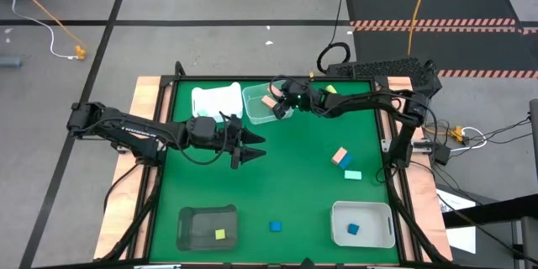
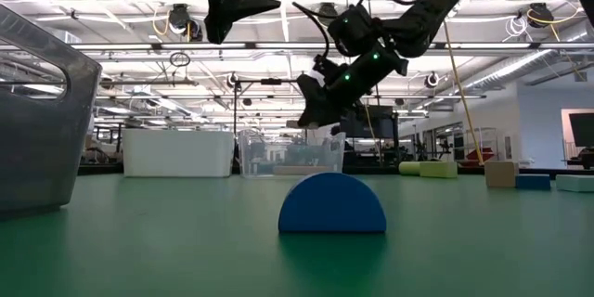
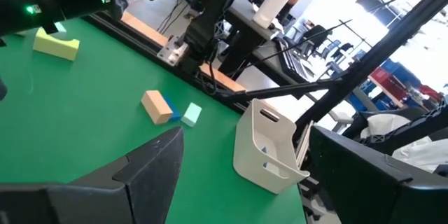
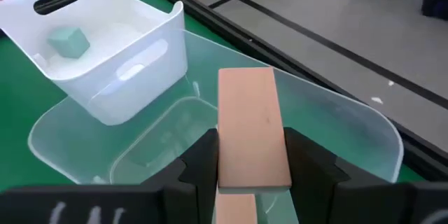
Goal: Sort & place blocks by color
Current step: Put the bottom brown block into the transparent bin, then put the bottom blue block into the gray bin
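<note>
Salmon-tan and smooth, a short bar block [image 4: 253, 126] sits clamped between the narrowed fingers of the right end effector [image 4: 252, 161], standing up past the fingertips. It hangs above the clear bin [image 1: 257, 105] at the far edge of the green tabletop [image 1: 294, 176], with the white bin [image 4: 105, 49] holding a mint-teal block [image 4: 68, 40] just beside it on the left. The left end effector [image 1: 252, 147] hovers left of centre with its fingers spread wide and nothing between them. Right of centre lie a tan block [image 1: 340, 156] and a blue one [image 1: 352, 174], close together, perhaps touching. At the near edge, a yellow-green block [image 1: 220, 234] rests in the dark bin [image 1: 189, 218], a blue block [image 1: 353, 229] in the near white bin [image 1: 382, 214], and another blue block [image 1: 275, 227] lies between them.
</note>
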Motion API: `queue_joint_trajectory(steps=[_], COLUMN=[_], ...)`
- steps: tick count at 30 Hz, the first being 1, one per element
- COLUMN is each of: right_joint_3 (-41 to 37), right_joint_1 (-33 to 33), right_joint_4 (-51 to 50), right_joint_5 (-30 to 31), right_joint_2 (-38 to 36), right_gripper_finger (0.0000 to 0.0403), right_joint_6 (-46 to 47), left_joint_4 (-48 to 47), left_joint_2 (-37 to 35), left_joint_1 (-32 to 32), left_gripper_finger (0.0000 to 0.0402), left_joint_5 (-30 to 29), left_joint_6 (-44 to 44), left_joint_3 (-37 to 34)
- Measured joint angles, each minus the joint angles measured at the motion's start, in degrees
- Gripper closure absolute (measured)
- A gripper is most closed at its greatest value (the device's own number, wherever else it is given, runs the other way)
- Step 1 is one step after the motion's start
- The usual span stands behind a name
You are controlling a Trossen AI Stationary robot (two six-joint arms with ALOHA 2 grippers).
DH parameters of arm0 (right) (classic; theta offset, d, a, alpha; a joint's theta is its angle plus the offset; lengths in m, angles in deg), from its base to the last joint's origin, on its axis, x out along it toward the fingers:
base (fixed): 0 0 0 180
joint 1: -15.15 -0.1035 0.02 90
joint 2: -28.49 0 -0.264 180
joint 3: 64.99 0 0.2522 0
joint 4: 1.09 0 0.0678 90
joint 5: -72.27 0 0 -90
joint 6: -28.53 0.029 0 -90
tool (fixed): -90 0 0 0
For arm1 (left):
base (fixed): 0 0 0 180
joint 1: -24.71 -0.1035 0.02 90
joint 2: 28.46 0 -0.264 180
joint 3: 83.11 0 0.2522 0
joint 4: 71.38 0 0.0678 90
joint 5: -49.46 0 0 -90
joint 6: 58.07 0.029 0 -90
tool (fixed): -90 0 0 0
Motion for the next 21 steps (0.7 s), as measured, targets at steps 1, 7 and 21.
queue_joint_trajectory(steps=[1,7,21], right_joint_3=[0.0,0.0,0.0], right_joint_1=[0.0,0.0,-1.8], right_joint_4=[0.4,0.4,-2.2], right_joint_5=[0.0,0.0,-4.4], right_joint_2=[0.2,0.3,-5.7], right_gripper_finger=[0.0279,0.0248,0.0141], right_joint_6=[0.0,0.0,2.7], left_joint_4=[0.0,-1.4,-14.5], left_joint_2=[0.0,0.0,0.5], left_joint_1=[0.0,0.0,2.3], left_gripper_finger=[0.0094,0.0094,0.0094], left_joint_5=[0.0,0.0,0.4], left_joint_6=[-0.4,-3.9,-3.8], left_joint_3=[0.0,0.0,0.0])
